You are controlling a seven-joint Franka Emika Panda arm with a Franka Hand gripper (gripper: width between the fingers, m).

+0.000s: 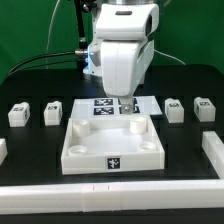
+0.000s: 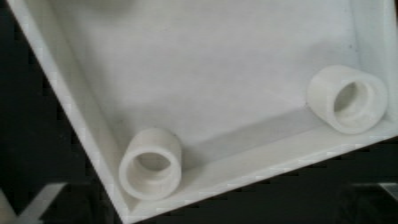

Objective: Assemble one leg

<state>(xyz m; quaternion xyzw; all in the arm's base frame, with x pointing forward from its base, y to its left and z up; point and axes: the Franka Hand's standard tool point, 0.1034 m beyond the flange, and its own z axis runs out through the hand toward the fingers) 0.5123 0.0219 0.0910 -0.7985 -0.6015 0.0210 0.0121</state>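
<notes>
We can read no words, numbers or brand names in either view. The only signs are black-and-white square tags: one on the far-left leg (image 1: 18,114), inner-left leg (image 1: 53,111), inner-right leg (image 1: 175,109) and far-right leg (image 1: 204,109), one on the white panel's (image 1: 90,158) front wall, and several on the marker board (image 1: 103,106). Their patterns are too small to decipher.

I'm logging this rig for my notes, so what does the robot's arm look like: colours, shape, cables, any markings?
The white boxy plastic arm has smooth rounded edges and a grey band near its top. Behind it, thin black cables trail toward the exterior view's left. No markings are legible. Its fingers barely show, as a small dark tip.
</notes>
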